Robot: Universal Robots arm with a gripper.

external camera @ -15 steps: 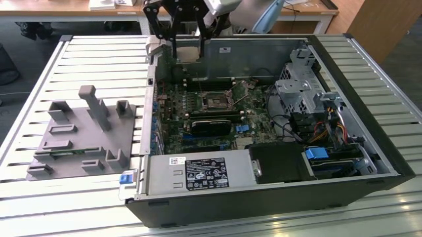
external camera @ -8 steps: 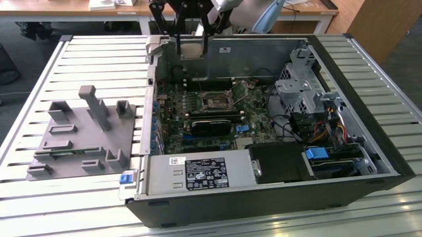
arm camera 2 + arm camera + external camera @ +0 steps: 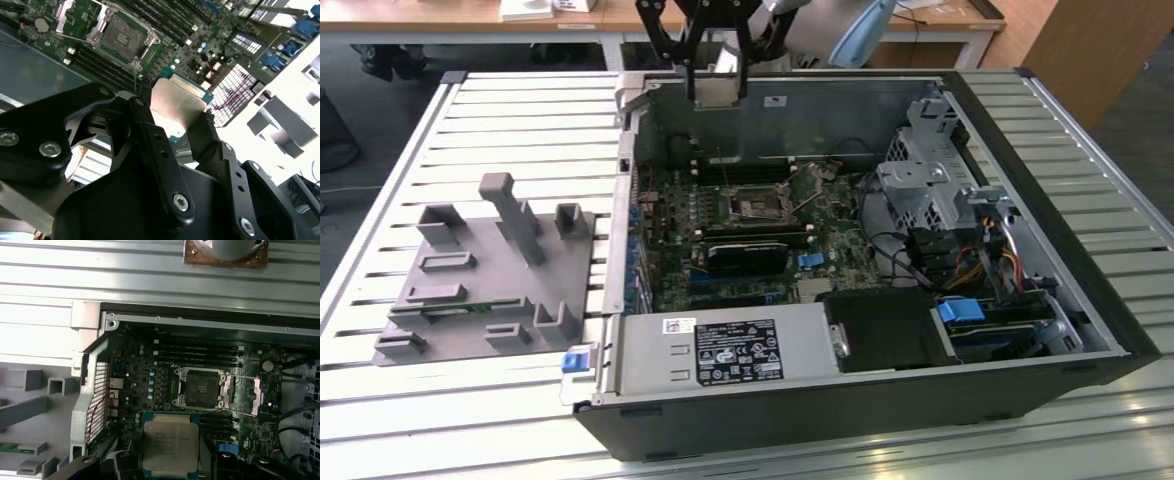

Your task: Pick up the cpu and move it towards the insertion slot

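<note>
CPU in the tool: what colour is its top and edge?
Silvery metal top, teal-green edge on the flat square chip, best in the first wrist view.

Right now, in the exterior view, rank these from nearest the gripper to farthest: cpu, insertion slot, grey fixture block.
1. cpu: clamped in the gripper, above the case's rear wall.
2. insertion slot: on the motherboard below.
3. grey fixture block: outside the case, at the exterior view's left.

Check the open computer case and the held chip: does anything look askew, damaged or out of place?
Nothing stands out. The gripper holds the cpu flat and intact above the case, and the slot lies open and empty.
</note>
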